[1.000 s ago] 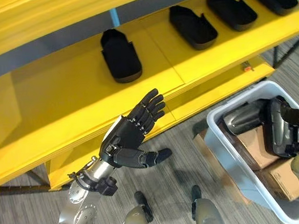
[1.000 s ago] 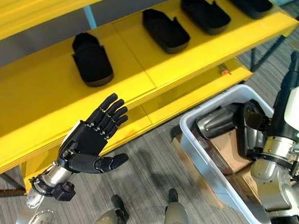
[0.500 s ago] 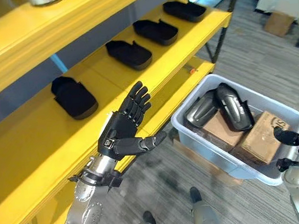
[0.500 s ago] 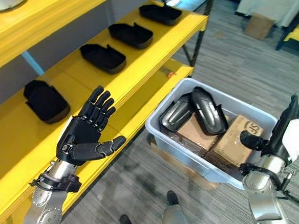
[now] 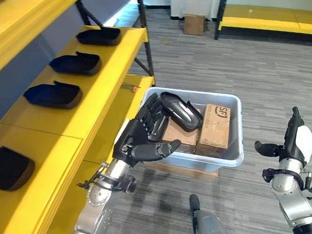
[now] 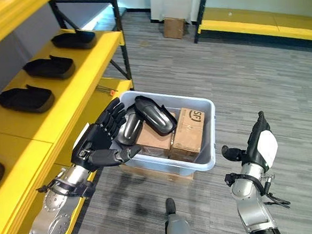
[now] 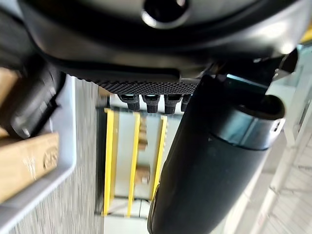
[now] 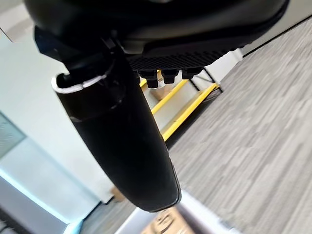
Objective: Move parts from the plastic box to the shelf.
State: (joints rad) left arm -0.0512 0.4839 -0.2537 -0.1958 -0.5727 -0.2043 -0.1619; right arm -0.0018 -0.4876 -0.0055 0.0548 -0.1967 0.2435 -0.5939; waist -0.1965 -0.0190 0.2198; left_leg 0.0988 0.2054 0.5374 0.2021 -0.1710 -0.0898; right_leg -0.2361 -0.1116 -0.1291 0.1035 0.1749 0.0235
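Straight fingers (image 6: 114, 115), glossy curved parts (image 6: 155, 115), plastic box (image 6: 207, 125)

Warehouse or stockroom: yellow steel shelving (image 5: 104, 61) holding black parts (image 5: 54, 95), more yellow racks (image 5: 267, 21) far, cardboard box (image 5: 194, 24), grey plank floor (image 5: 260, 77).

A grey wood-grain plank floor (image 5: 249, 67) is seen across the room. A small cardboard box (image 5: 194, 24) is set on it at the far side, beside the black upright (image 5: 221, 7) of a second yellow rack (image 5: 270, 22) (its lower board near the floor).
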